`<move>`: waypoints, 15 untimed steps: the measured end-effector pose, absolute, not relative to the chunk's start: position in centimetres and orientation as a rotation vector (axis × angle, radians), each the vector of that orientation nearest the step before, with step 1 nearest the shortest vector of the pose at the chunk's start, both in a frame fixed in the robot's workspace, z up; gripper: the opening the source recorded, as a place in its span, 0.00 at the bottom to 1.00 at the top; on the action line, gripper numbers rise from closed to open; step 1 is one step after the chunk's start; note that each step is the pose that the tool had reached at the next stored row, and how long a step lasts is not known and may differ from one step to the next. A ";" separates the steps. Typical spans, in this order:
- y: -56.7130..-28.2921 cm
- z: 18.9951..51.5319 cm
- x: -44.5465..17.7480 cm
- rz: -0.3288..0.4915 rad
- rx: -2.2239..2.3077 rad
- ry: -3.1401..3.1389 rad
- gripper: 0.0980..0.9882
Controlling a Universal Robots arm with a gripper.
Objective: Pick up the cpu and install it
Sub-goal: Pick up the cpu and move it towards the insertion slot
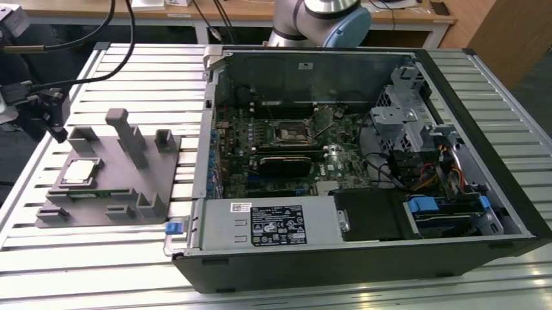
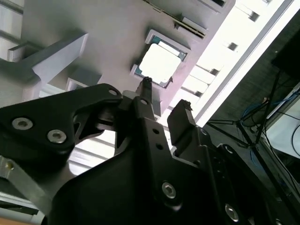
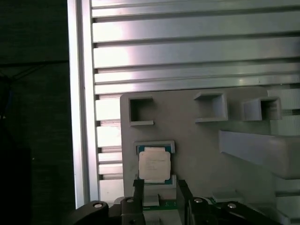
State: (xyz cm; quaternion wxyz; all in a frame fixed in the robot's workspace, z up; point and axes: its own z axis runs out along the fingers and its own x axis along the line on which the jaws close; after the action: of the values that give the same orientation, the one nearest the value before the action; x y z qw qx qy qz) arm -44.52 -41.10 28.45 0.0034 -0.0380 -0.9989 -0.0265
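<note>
Cpu (image 3: pixel 154 165) sits in grey fixture (image 3: pixel 197 140), spread end effector (image 3: pixel 160 193) partly cut off

We see the arm (image 1: pixel 321 19) cut off at the exterior view's edge, the gripper (image 3: pixel 160 185) cut off at its body in the first wrist view, and much of the grey fixture (image 2: pixel 93 18) hidden behind it in the second wrist view.

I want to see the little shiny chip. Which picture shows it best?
The first wrist view: the cpu faces the camera squarely, its whole pale top showing in the grey fixture. The second wrist view shows it tilted, beyond the gripper. The exterior view shows it small, at the exterior view's left.
</note>
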 end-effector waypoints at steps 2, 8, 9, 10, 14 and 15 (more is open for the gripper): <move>-41.1 28.1 -44.5 -0.083 -0.117 -3.131 0.41; -41.1 27.0 -44.5 -0.083 -0.114 -3.131 0.55; -41.1 26.8 -44.5 -0.083 -0.114 -3.131 0.55; -41.1 26.6 -44.5 -0.083 -0.114 -3.131 0.55; -41.1 25.9 -44.5 -0.083 -0.114 -3.129 0.55; -41.1 25.7 -44.5 -0.083 -0.114 -3.128 0.55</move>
State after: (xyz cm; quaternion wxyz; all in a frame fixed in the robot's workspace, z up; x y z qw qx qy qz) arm -44.52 -41.15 25.72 0.0050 -0.0366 -0.9990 -0.0265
